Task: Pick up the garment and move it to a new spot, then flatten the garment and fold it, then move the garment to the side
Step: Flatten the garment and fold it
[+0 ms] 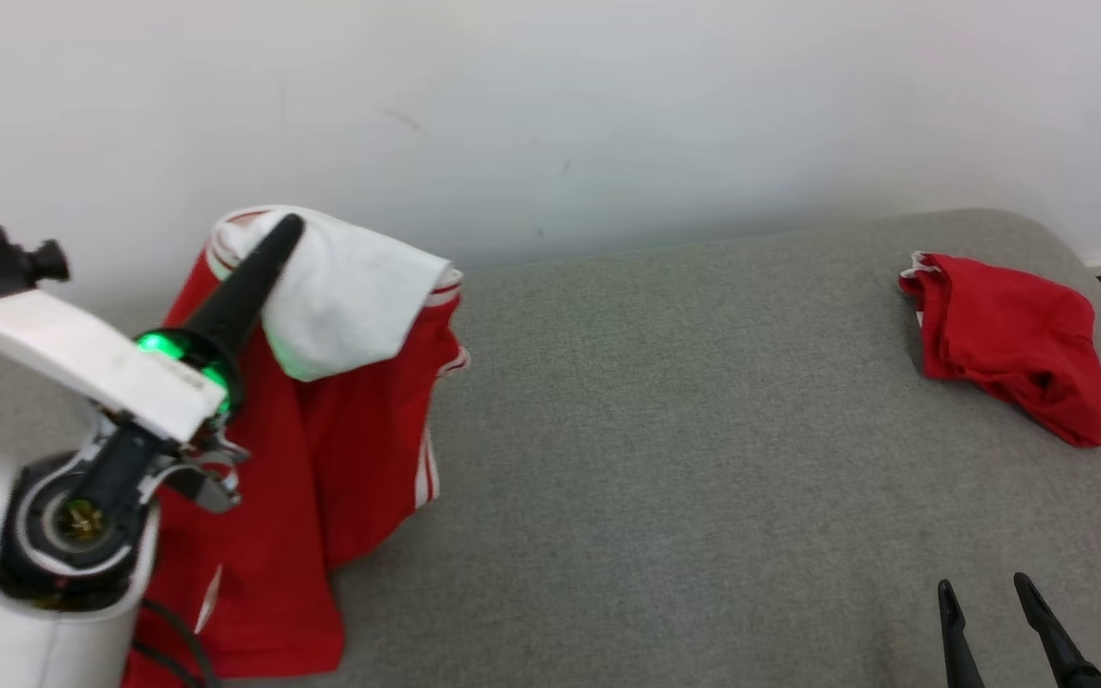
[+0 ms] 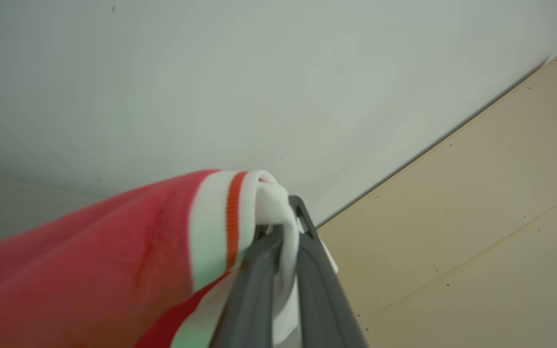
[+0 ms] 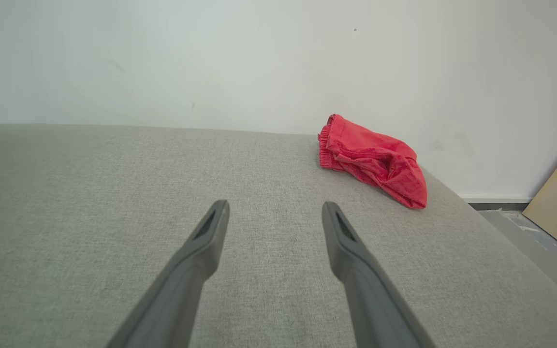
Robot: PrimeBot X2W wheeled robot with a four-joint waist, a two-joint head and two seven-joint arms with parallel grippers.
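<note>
Garment being lifted; pick-up stage, most of the task pending.
Grey surface [image 1: 684,449] is stretching across the head view. The garment [image 1: 321,449], red with white trim, is hanging over its left end from the left gripper [image 2: 285,224], whose fingers are clenching the white hem. A second red cloth [image 1: 1009,344] is sitting bunched at the far right. The right gripper [image 3: 274,212] is hovering low, fingers spread, grasping nothing. Judging: pick-up looks done; placing at a new spot, flattening, folding and moving aside are all remaining.
</note>
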